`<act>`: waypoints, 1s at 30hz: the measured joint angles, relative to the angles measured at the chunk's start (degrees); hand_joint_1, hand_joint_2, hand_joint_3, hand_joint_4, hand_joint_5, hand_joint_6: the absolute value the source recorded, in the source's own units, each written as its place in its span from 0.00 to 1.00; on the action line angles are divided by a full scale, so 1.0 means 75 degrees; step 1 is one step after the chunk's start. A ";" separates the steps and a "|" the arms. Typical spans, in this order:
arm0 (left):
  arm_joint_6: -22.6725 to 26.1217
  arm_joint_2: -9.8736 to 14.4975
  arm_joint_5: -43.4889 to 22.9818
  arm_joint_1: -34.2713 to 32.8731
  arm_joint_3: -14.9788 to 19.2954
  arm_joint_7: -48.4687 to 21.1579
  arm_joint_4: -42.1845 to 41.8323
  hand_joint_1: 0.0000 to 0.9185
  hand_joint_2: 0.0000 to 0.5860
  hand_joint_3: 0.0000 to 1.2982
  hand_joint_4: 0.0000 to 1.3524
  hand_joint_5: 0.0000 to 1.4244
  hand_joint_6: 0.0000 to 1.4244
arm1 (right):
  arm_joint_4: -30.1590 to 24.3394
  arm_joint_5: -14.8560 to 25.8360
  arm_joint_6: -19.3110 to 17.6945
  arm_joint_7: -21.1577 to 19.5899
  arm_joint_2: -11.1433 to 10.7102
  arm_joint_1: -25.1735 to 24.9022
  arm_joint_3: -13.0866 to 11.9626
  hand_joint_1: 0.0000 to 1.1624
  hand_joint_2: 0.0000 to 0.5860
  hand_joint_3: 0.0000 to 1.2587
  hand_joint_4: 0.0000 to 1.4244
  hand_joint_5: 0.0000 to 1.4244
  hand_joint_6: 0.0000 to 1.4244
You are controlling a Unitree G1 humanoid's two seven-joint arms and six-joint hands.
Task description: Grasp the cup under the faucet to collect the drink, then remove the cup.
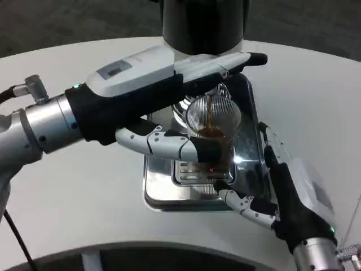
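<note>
Clear ribbed glass cup [213, 121] stands upright on the polished steel drip tray [163, 195], near the far middle of the white table [84, 197], directly under the faucet of the black cylindrical dispenser [203, 22]. A thin brown stream falls into the cup; a shallow layer of dark drink sits in its lower part, so collection looks under way and far from full.

Left robot hand [163, 107] reaches in from the table's left side and is the nearer one: its white back lies over the cup's far side, its lower finger passes above the near wall. It is open above the cup, not grasping it.

Right robot hand [271, 192] lies at the tray's right edge, fingers spread, holding nothing, just beside the cup but apart from it.

Cup's long axis is vertical. Judgement: removal must draw it sideways or toward the near edge, kept upright; the smooth glass and slick wet tray invite slipping and spilling.
</note>
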 measured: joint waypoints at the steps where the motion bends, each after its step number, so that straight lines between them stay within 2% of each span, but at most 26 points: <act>1: 0.0002 0.0008 0.0000 0.0004 0.0001 0.0012 -0.0001 0.00 0.24 0.00 0.00 0.05 0.04 | 0.0107 0.0067 -0.0009 -0.0034 0.0010 -0.0099 -0.0011 0.55 0.38 0.00 0.00 0.00 0.00; 15: 0.0040 0.0084 -0.0014 0.0116 0.0014 0.0125 -0.0093 0.00 0.24 0.00 0.00 0.05 0.04 | 0.1668 0.0916 -0.0278 -0.0813 0.0260 -0.1518 -0.0072 0.58 0.36 0.00 0.00 0.00 0.00; 22: 0.0046 0.0100 -0.0030 0.0121 0.0024 0.0130 -0.0098 0.00 0.24 0.00 0.00 0.05 0.04 | 0.2461 0.1227 -0.0655 -0.1141 0.0323 -0.1986 -0.0059 0.58 0.36 0.00 0.00 0.00 0.01; 30: 0.0044 0.0101 -0.0028 0.0121 0.0025 0.0170 -0.0082 0.00 0.24 0.00 0.00 0.05 0.04 | 0.3039 0.1451 -0.0939 -0.1358 0.0348 -0.2407 -0.0042 0.59 0.35 0.00 0.00 0.00 0.03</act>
